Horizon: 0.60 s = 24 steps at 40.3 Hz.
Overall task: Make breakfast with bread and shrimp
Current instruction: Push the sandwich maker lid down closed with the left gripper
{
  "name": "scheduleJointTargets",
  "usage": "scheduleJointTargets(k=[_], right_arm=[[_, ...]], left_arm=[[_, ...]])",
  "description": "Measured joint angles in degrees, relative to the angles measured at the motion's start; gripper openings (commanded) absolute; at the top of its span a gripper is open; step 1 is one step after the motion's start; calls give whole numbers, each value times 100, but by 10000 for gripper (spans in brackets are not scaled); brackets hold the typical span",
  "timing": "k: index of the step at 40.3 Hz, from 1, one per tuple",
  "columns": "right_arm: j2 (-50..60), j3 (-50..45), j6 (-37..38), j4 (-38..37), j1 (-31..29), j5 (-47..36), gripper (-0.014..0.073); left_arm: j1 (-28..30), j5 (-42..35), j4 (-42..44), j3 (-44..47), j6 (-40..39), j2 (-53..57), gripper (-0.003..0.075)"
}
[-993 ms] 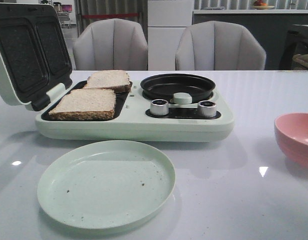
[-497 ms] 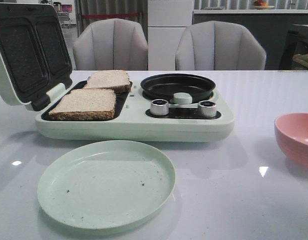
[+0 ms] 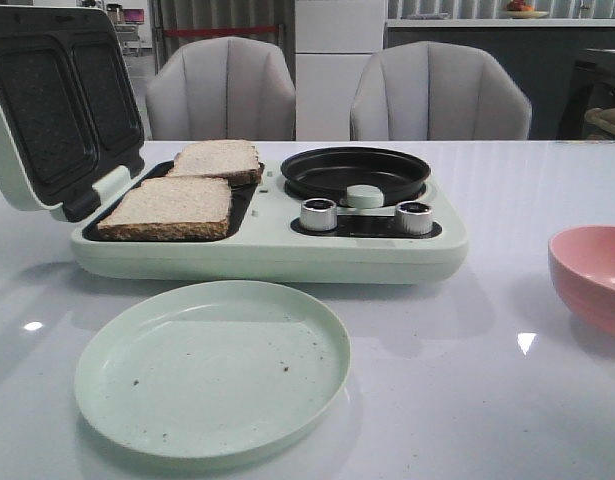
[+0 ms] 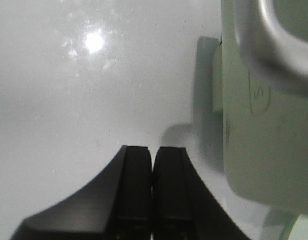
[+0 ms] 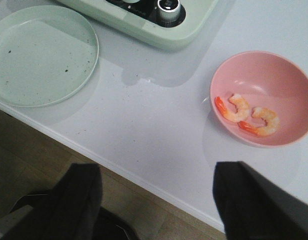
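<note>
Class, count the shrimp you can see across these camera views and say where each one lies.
2. Both lie in the pink bowl: one shrimp nearer its middle, the other shrimp beside it, nearer the table edge. The front view hides the bowl's inside.

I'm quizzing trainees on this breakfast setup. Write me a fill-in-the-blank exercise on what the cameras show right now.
1. The two slices of bread lie on the open sandwich maker's ____ plate.
2. The shrimp lie in the ____ bowl.
3. The green plate holds ____ pieces of food.
4. The left gripper's fingers are ____, the right gripper's spread apart.

Missing words: lower; pink; no; together
</note>
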<state>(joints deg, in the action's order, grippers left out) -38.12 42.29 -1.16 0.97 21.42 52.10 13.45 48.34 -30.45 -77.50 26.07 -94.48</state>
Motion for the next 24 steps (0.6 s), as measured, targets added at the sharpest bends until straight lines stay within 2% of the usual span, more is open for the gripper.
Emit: scheduleJointTargets(k=[13, 24], right_arm=[[0, 0, 0, 0, 0, 0, 570], [0, 0, 0, 0, 0, 0, 570]], left_arm=[[0, -117, -1118, -1186, 53, -937, 99], [-165, 30, -1427, -1372, 260, -1002, 99]])
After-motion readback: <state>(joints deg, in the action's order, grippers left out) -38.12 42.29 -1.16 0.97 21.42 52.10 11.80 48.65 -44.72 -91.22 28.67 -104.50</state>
